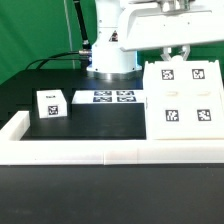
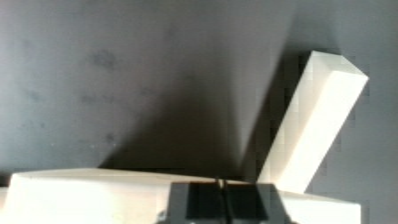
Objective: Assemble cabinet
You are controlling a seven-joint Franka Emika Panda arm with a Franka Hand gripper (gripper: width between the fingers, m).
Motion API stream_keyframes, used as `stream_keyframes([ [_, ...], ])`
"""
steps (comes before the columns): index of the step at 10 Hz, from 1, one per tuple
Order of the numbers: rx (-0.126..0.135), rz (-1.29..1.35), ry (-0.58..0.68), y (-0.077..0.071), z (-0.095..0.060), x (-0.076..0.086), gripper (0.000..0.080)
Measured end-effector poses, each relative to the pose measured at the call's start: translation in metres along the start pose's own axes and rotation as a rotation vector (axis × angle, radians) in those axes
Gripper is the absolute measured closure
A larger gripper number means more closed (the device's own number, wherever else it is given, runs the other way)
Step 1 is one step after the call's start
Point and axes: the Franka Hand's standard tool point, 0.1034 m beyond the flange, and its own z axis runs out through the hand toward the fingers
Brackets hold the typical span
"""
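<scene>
White plastic on a black table. Furthest to the exterior view's left is the small tagged block, just inside the wall. In the middle the marker board lies flat in front of the arm's base. On the exterior view's right is the cabinet body, its tagged face tipped toward the camera, and my gripper hangs close over its far top edge.

The wrist view shows a long white panel standing at a slant against the dark table. The jaws are fully shut and have hold of nothing.

As I judge it, the next move turns on this: the cabinet is directly under the gripper. The block is well apart from it, across the marker board, toward the exterior view's left.
</scene>
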Motion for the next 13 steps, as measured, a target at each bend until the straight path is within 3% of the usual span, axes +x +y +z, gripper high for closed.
stream_keyframes([
  [7, 0.002, 0.001, -0.011, 0.0, 0.002, 0.0, 0.0797],
  [9, 0.013, 0.002, -0.024, -0.002, 0.0, 0.016, 0.0797],
  [13, 0.006, -0.002, -0.015, 0.002, -0.009, 0.011, 0.0797],
])
